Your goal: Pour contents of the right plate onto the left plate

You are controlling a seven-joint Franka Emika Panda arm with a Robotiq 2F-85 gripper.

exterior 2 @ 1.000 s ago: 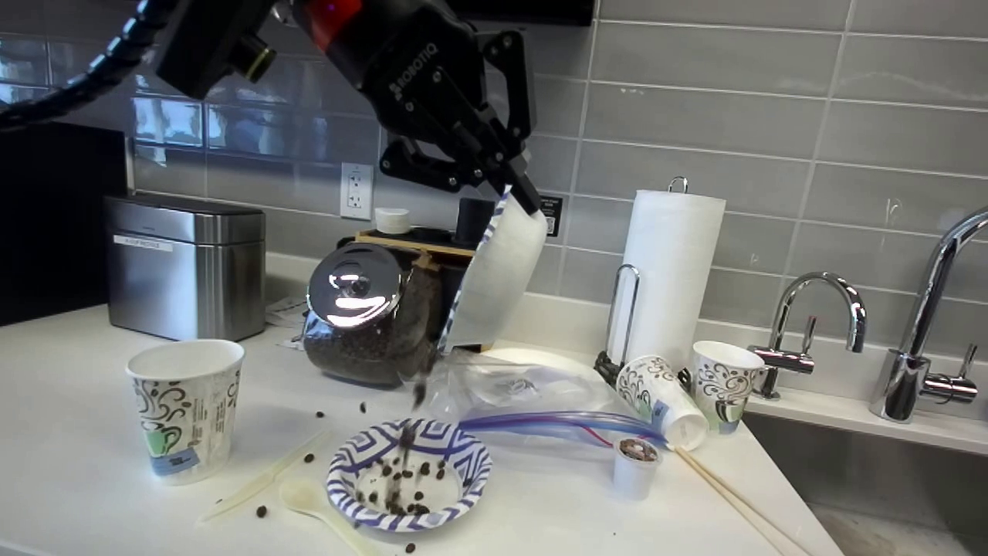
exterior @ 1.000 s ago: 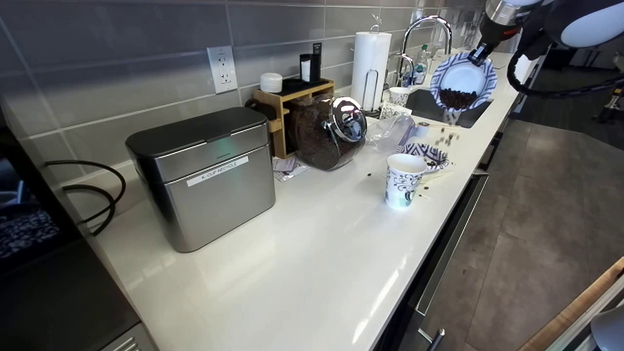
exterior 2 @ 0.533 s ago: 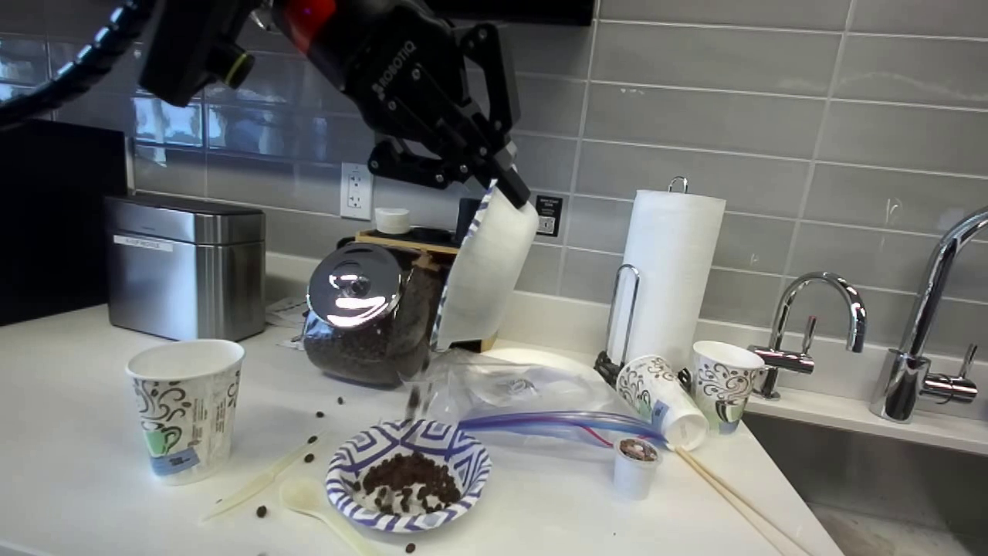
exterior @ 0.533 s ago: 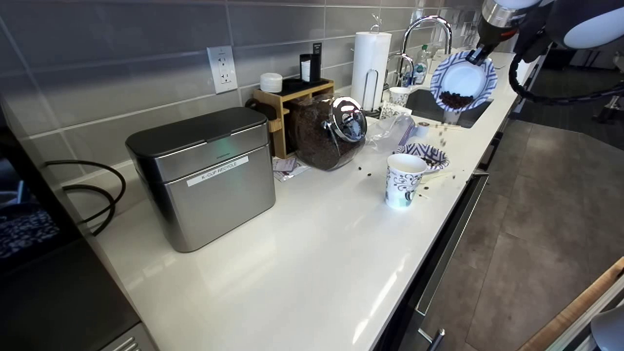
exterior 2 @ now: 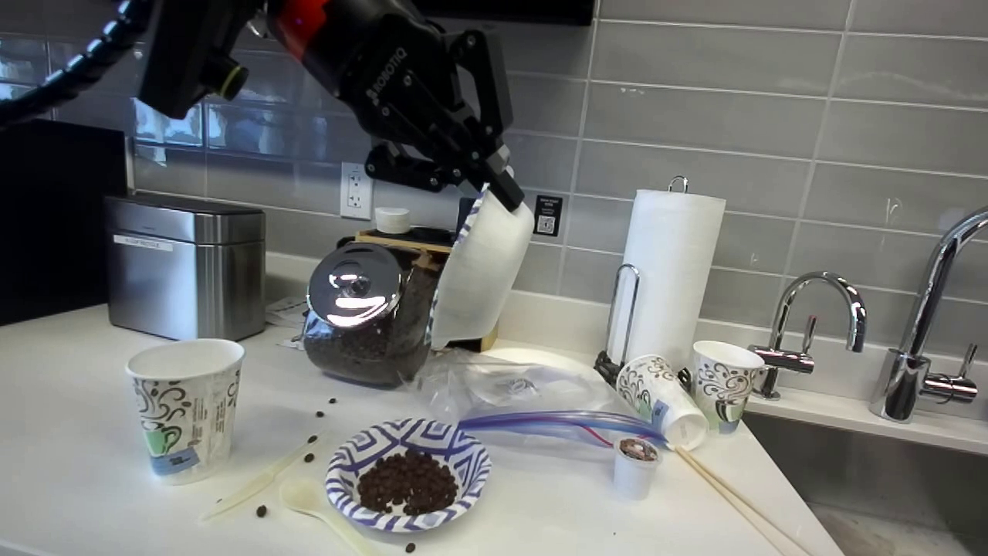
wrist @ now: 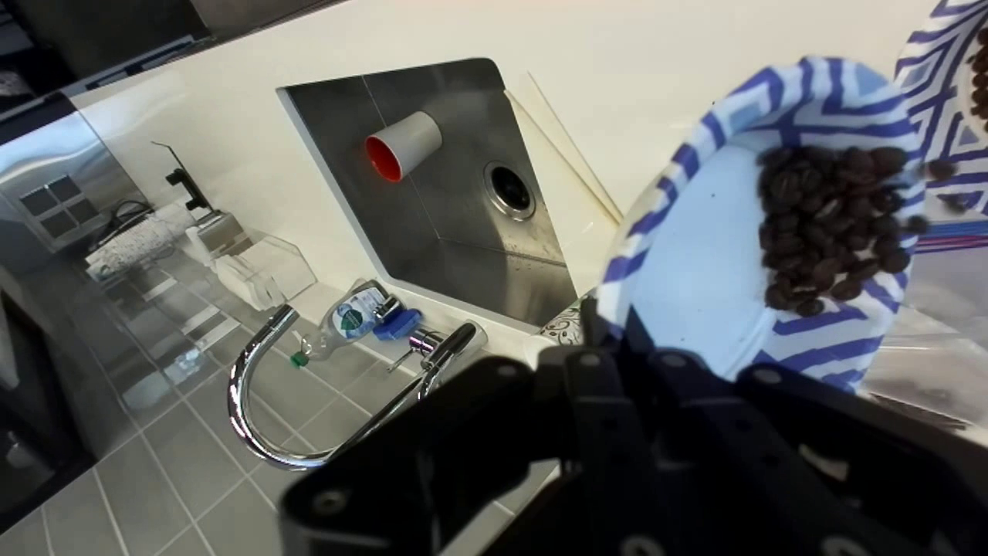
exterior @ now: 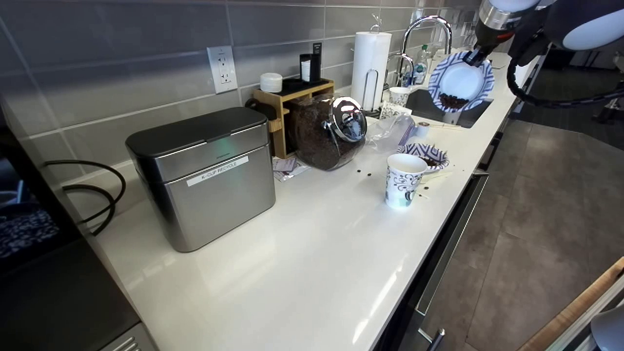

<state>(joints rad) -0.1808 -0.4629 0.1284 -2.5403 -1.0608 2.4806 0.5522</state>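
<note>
My gripper (exterior 2: pixel 505 189) is shut on the upper rim of the right plate (exterior 2: pixel 482 266), a blue-and-white patterned dish. It holds this plate steeply tilted above the counter. In the wrist view the fingertips (wrist: pixel 614 332) pinch the rim of the right plate (wrist: pixel 687 255), and a pile of dark beans (wrist: pixel 826 220) lies against its low edge. A few blurred beans are at or past that edge. The left plate (exterior 2: pixel 467 463), also white with blue pattern, sits flat on the counter below, with many beans (exterior 2: pixel 407 483) in it. It is partly behind a cup in an exterior view (exterior: pixel 414 147).
A paper cup (exterior 2: pixel 185 409) stands beside the left plate. A plastic spoon (exterior 2: pixel 305 498), loose beans, a plastic bag (exterior 2: pixel 525 386), a small pod cup (exterior 2: pixel 637 467) and chopsticks (exterior 2: pixel 729 494) lie around. A glass jar (exterior 2: pixel 363 332), paper towels (exterior 2: pixel 668 270) and a sink (exterior: pixel 424 103) are nearby.
Beans have fallen from the right plate and the left plate has filled. The falling stream no longer shows in the exterior view. The gripper and held plate have shifted slightly left.
</note>
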